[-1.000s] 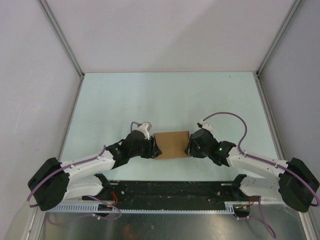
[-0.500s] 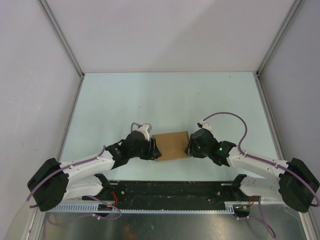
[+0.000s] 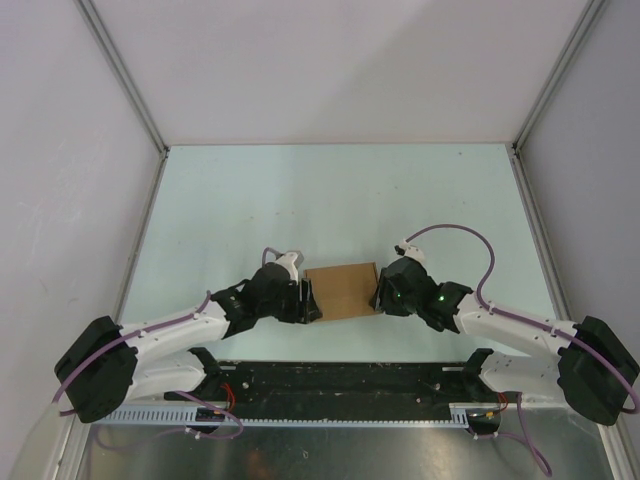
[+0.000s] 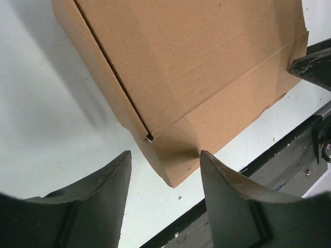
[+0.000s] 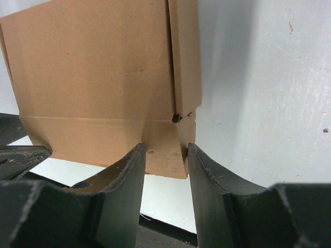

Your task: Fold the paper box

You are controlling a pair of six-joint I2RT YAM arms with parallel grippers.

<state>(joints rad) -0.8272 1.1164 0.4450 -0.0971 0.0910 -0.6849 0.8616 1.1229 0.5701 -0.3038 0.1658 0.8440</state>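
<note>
The paper box (image 3: 343, 288) is a plain brown flattened carton held between my two arms near the table's front edge. My right gripper (image 3: 377, 293) is shut on its near right corner. In the right wrist view the box (image 5: 103, 77) has that corner between my fingers (image 5: 165, 147), and the right fingertip (image 5: 192, 155) touches its edge. My left gripper (image 3: 311, 298) is open just off the box's left end. In the left wrist view its jaws (image 4: 164, 155) stand wide apart, with the box's dented near corner (image 4: 176, 170) between the tips, untouched.
The black rail (image 3: 340, 380) with the arm bases runs along the table's near edge, just in front of the box. A tiny white scrap (image 4: 179, 197) lies on the pale table (image 3: 330, 200) under the left gripper. Grey walls (image 3: 60, 200) stand on three sides.
My left gripper has let go of the box's left end and moved a little toward the table's near edge. The box has shifted slightly, and its near edge now sits lower. The right gripper has stayed put.
</note>
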